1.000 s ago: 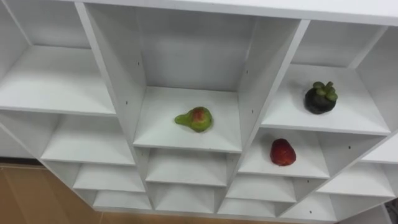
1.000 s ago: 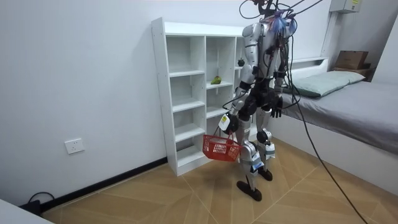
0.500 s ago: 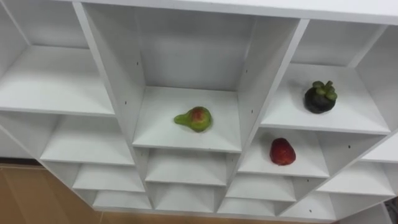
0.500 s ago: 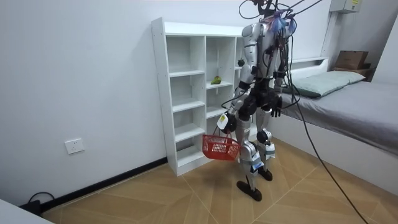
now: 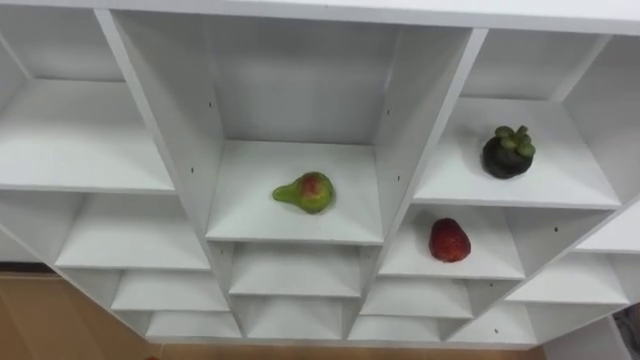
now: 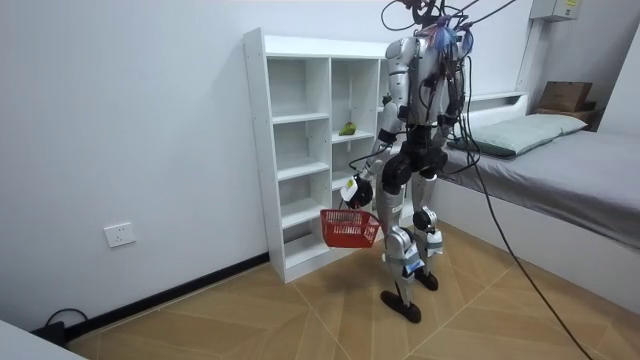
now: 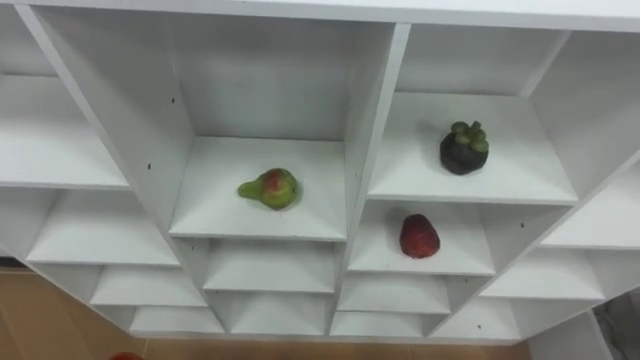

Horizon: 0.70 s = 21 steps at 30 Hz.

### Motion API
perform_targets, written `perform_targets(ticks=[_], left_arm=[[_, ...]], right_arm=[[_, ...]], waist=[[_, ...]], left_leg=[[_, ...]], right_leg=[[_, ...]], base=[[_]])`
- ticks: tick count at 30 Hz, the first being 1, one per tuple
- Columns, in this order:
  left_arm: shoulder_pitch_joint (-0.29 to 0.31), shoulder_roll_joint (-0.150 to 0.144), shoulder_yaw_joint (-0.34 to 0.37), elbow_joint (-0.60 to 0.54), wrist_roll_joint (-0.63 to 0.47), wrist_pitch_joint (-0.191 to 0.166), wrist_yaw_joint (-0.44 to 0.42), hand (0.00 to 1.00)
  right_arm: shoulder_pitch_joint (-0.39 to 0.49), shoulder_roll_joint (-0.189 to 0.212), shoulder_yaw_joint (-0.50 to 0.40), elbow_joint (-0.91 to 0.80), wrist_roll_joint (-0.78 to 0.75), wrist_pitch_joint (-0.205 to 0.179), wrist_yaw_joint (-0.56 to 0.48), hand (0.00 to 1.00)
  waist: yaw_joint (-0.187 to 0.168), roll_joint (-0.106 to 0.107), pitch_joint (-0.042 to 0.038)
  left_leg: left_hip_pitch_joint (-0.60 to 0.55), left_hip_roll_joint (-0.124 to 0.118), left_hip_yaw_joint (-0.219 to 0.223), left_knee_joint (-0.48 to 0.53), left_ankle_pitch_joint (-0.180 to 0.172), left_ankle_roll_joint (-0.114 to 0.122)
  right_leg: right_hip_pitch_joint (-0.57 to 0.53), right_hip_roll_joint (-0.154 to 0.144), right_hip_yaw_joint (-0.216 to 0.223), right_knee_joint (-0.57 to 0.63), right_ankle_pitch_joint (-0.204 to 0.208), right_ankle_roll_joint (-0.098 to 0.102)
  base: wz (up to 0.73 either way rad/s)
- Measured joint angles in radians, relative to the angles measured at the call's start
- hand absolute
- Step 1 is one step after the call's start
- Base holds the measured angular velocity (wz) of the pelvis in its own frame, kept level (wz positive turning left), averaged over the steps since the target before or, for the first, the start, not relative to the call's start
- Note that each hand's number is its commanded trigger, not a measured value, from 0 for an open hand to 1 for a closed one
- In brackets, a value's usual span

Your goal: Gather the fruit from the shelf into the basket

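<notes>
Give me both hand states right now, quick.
Left hand: shut on the handle of the red basket.
Right hand: cannot tell.

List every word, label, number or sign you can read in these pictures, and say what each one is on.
No text here can be read.
Shelf, pear, mangosteen, red fruit: no print on them.
Yellowish label on the wall box in the room view: too small to read.
</notes>
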Motion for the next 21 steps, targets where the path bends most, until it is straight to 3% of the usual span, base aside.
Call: perform_targets(ticks=[4,9,14,21], left_arm=[[0.001,-0.003,0.000,-0.013,-0.016,-0.029,-0.001,1.00],[0.018,-0.002,-0.018,-0.096,-0.017,-0.049,-0.006,1.00],[0.019,-0.004,-0.030,-0.096,-0.017,-0.075,-0.009,1.00],[0.038,0.004,-0.028,-0.095,-0.018,-0.080,-0.020,1.00]], right_arm=[[0.004,0.006,0.000,-0.076,0.000,-0.016,0.002,0.00],[0.088,0.008,0.004,-0.376,-0.001,-0.023,0.015,0.00],[0.134,0.009,0.012,-0.514,-0.001,-0.034,0.024,0.00],[0.219,0.007,0.014,-0.724,-0.010,-0.064,0.023,0.00]], waist=[[0.002,-0.003,-0.0023],[-0.003,0.004,-0.0046],[-0.005,0.007,-0.0053],[-0.005,0.007,-0.0062]], left_leg=[[0.006,0.000,0.008,-0.001,0.000,0.000],[0.007,0.001,0.008,-0.001,0.000,0.000],[0.010,0.001,0.008,-0.006,0.001,0.002],[0.006,0.001,0.009,-0.008,0.002,0.003]], right_leg=[[0.001,0.001,0.008,0.000,0.002,0.000],[0.001,0.002,0.011,0.000,0.006,-0.001],[0.002,0.004,0.013,-0.001,0.009,-0.001],[-0.006,0.004,0.016,0.000,0.014,-0.002]], base=[[-0.06],[0.00],[0.00],[0.00]])
